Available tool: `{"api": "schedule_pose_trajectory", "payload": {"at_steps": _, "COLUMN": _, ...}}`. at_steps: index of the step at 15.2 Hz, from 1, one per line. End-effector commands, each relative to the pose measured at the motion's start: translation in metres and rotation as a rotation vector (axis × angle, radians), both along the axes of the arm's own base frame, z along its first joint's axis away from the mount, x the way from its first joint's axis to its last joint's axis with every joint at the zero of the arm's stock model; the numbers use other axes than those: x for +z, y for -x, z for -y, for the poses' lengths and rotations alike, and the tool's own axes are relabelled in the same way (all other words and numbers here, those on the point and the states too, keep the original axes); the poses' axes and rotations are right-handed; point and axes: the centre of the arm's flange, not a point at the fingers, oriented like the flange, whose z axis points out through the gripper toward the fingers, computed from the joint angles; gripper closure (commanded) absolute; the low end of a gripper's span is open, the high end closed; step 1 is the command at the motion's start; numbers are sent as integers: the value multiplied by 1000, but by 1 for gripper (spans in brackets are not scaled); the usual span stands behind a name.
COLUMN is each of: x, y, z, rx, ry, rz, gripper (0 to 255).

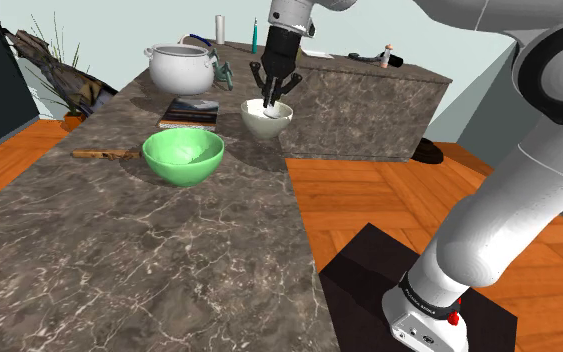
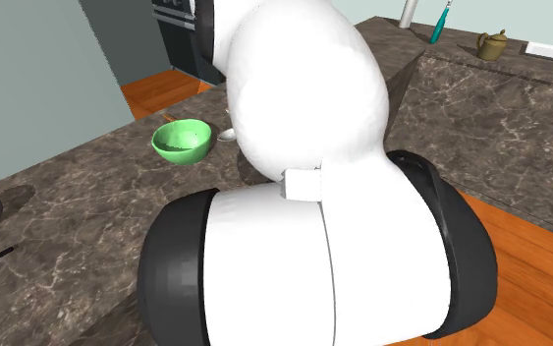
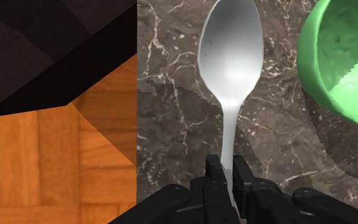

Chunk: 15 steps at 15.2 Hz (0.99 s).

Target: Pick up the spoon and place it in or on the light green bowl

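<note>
Silver-grey spoon (image 3: 229, 51): handle clamped between the fingers (image 3: 214, 172); its bowl points away from them, above the marble desk (image 3: 171, 114) and just beside the green bowl (image 3: 336, 57)
Fingers: closed on the spoon's handle; plain in the wrist view
Wrist view: wood floor (image 3: 44, 159) lies past the desk's edge, on the spoon's side away from the green bowl
Shoulder view: fingers (image 1: 266, 92) hang at the desk's far part, over or in front of a cream bowl (image 1: 279, 125), cannot tell which; green bowl (image 1: 183, 157) near it, toward that view's left; white pot (image 1: 181, 68) behind
Second exterior view: white arm (image 2: 304, 88) hides the grasp; green bowl (image 2: 183, 141) stands on the desk beside it
</note>
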Motion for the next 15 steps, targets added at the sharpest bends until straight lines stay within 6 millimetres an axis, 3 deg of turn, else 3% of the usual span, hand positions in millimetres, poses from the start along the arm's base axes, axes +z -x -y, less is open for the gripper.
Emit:
{"api": "schedule_pose_trajectory", "payload": {"at_steps": 1, "x": 11, "y": -1, "z": 0, "rx": 0, "ry": 0, "rz": 0, "gripper": 255}}
{"api": "schedule_pose_trajectory", "payload": {"at_steps": 3, "x": 19, "y": -1, "z": 0, "rx": 0, "ry": 0, "rz": 0, "gripper": 255}}
{"api": "schedule_pose_trajectory", "payload": {"at_steps": 15, "x": 27, "y": -37, "z": -154, "rx": 0, "ry": 0, "rz": 0, "gripper": 255}}
